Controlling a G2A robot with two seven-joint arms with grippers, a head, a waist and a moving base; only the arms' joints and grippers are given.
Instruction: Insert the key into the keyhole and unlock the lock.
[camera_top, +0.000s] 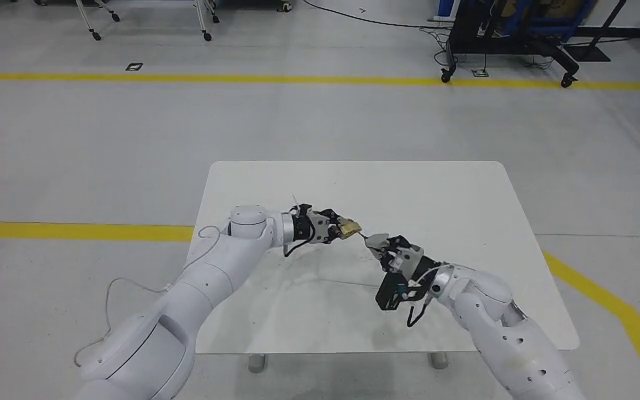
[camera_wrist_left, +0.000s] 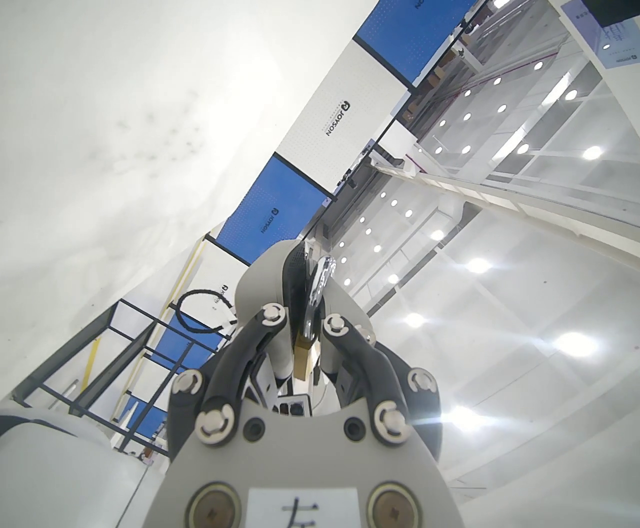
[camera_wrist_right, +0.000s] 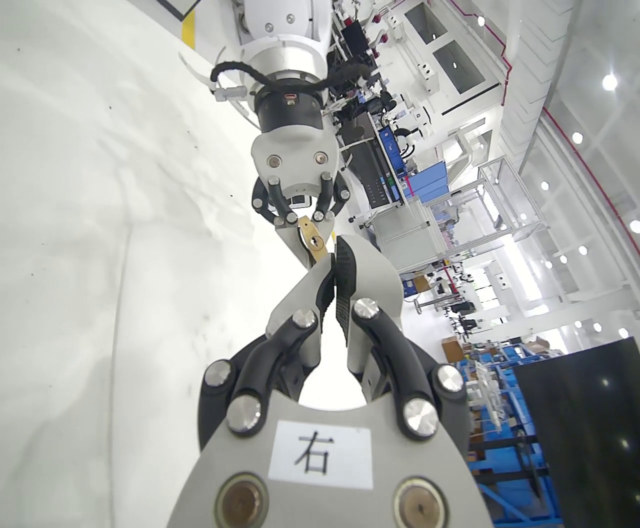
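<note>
The step in hand is alignment: key to keyhole, with nothing inserted yet.

The lock (camera_top: 347, 228), a small brass padlock, is off the counter (camera_top: 455, 195), clamped by its body between the 2 fingers of the left hand (camera_top: 338, 227). In the left wrist view its shackle (camera_wrist_left: 318, 282) points away from that wrist. The keyhole (camera_wrist_right: 314, 243) sits in the lock's end face and looks straight toward the right hand (camera_wrist_right: 334, 260), which is just beside the lock on the keyhole side, nearly nose to nose with it.

The right hand's pads are pressed together. From above, a pale sliver sticks out of them toward the lock; I take it for the key (camera_top: 374, 240), though the right wrist view sees it edge-on at best and I cannot make out the blade there. Its tip looks close to the lock, but whether it touches I cannot tell. In the right wrist view the keyhole stands a little to one side of the line along the closed fingers, so the 2 do not seem quite lined up.

The next move calls for a small sideways correction of the right hand until the blade points at the keyhole, with the blade turned to match the slot. Then comes a slow, straight push into the lock while the left hand holds it rigid. Only once the key is seated should the right wrist roll to unlock.
</note>
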